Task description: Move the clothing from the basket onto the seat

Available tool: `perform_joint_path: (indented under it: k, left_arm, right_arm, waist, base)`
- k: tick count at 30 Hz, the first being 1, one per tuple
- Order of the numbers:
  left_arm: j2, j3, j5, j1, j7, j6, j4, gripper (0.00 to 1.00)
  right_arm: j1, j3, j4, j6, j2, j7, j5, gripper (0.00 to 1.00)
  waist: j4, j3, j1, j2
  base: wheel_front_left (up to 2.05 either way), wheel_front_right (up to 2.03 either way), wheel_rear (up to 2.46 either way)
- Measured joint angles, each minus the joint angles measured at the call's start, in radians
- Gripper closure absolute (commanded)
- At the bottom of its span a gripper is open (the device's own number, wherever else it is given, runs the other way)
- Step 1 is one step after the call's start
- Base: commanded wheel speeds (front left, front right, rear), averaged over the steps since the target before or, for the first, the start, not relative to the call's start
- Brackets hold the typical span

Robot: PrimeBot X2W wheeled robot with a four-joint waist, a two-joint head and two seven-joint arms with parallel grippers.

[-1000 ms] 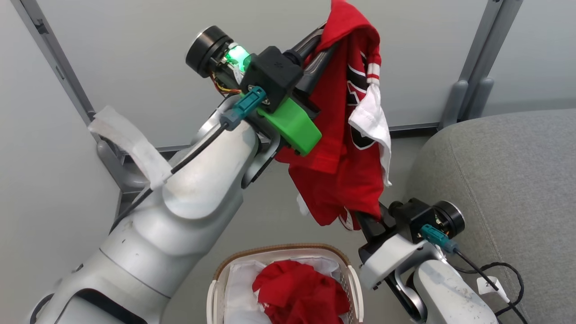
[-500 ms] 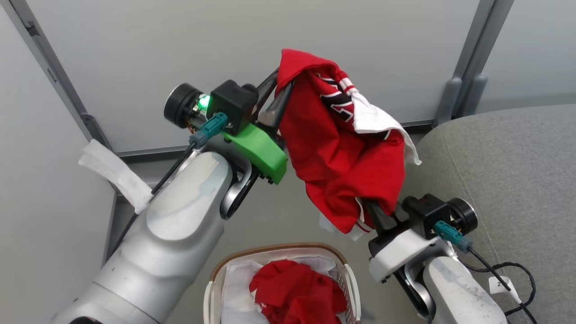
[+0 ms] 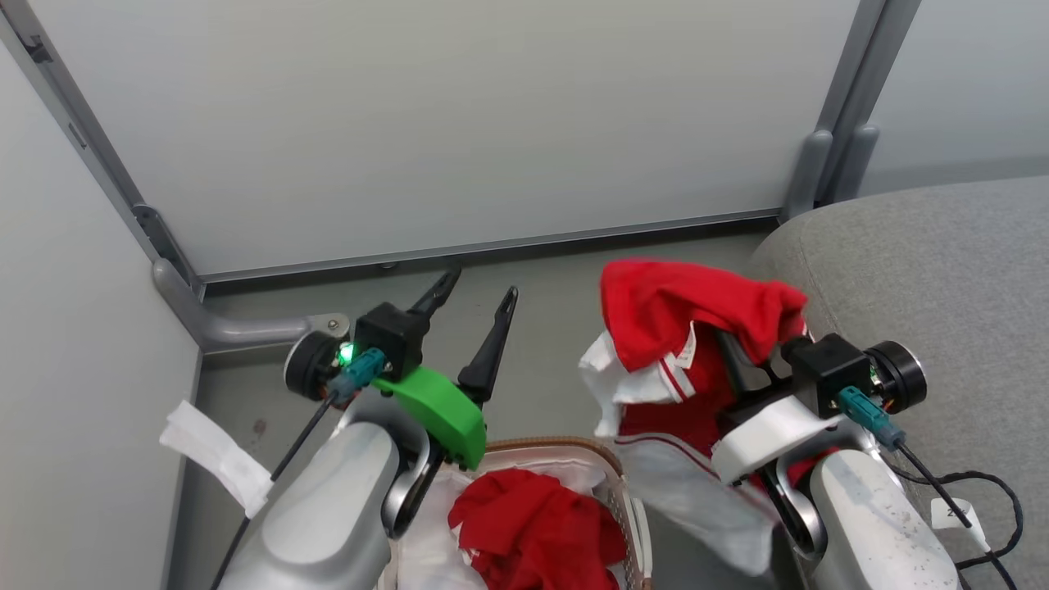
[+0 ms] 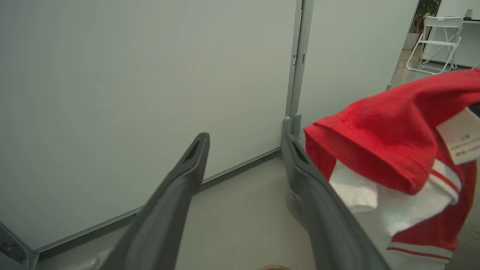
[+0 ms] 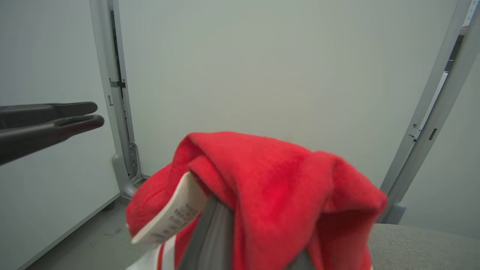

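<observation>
Grey panels point(image 3: 492, 123) behind. L gripper point(image 3: 478, 288) over basket point(image 3: 608, 460) left rim, jaws spread, empty. R gripper point(image 3: 742, 369) right of basket, clenched on striped garment point(image 3: 680, 315) near seat point(image 3: 942, 270); plain garment point(image 3: 533, 524) in basket.

- Back panel point(image 3: 459, 123): pale grey-green, matt, evenly lit
- Rail point(image 3: 492, 246): grey strip along the panel's foot, at the floor
- Posts: one grey metal post point(image 3: 90, 143) at the left corner, another point(image 3: 856, 106) at the right
- Bracket point(image 3: 238, 329): grey, lying on the floor at the left post's base
- Side panel point(image 3: 74, 393): same pale finish, left of the corner
- Floor point(image 3: 557, 328): smooth grey, with a small reddish spot point(image 3: 259, 426) near the side panel
- Chair point(image 4: 435, 41): white folding type, far off beyond the panels
</observation>
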Motion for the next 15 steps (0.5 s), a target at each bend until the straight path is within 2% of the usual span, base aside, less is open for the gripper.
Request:
perform_joint_path:
  k: [7,15]
  left_arm:
    - [-0.006,0.03,0.033,0.111,0.0,-0.002,-0.022,0.0]
    - [-0.021,0.062,0.082,0.163,0.0,-0.006,-0.061,0.0]
  right_arm:
    - [0.022,-0.054,-0.018,0.0,0.0,0.0,-0.037,1.0]
    - [0.03,-0.126,-0.039,0.0,-0.001,0.0,-0.069,1.0]
  waist:
    - [-0.015,0.001,0.0,0.0]
    - [-0.052,0.005,0.0,0.0]
  base:
    - [0.0,0.0,0.0]
    - [0.0,0.0,0.0]
